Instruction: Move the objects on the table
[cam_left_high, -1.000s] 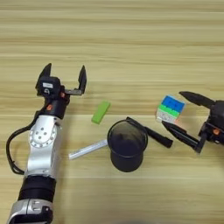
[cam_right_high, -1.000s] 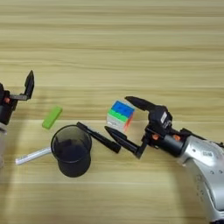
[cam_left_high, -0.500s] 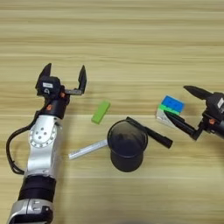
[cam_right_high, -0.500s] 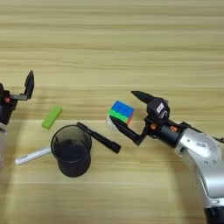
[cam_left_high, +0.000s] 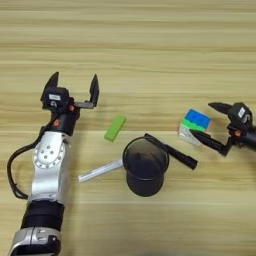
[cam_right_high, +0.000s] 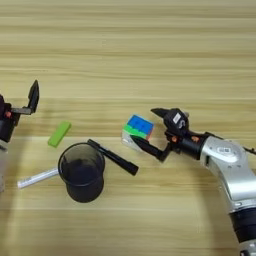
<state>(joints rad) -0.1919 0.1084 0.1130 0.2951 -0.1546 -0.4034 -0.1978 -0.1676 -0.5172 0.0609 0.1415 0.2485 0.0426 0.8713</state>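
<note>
The multicoloured puzzle cube (cam_right_high: 134, 128) lies right of centre on the table (cam_left_high: 150, 45). My right gripper (cam_right_high: 144, 125) is open, its fingers straddling the cube's right side, and the lower fingertip (cam_right_high: 136, 141) sits at the cube's near edge. A black mesh pen cup (cam_left_high: 145, 165) stands upright in the middle. Against the cup's right rim lies a black pen (cam_left_high: 171, 151), and a silver-white marker pen (cam_left_high: 99, 171) lies at its left. The green rectangular block (cam_left_high: 115, 127) rests left of the cup. My left gripper (cam_left_high: 73, 81) stands open at the left, holding nothing.
My left forearm (cam_left_high: 47, 170) runs from the bottom left edge up to the gripper, with a black cable beside it. The right forearm (cam_right_high: 230, 167) comes in from the bottom right corner.
My right gripper has moved down and toward the far side of the table, from beside the cube to straddling its right side, fingers still spread. The left arm and the other things have not moved.
</note>
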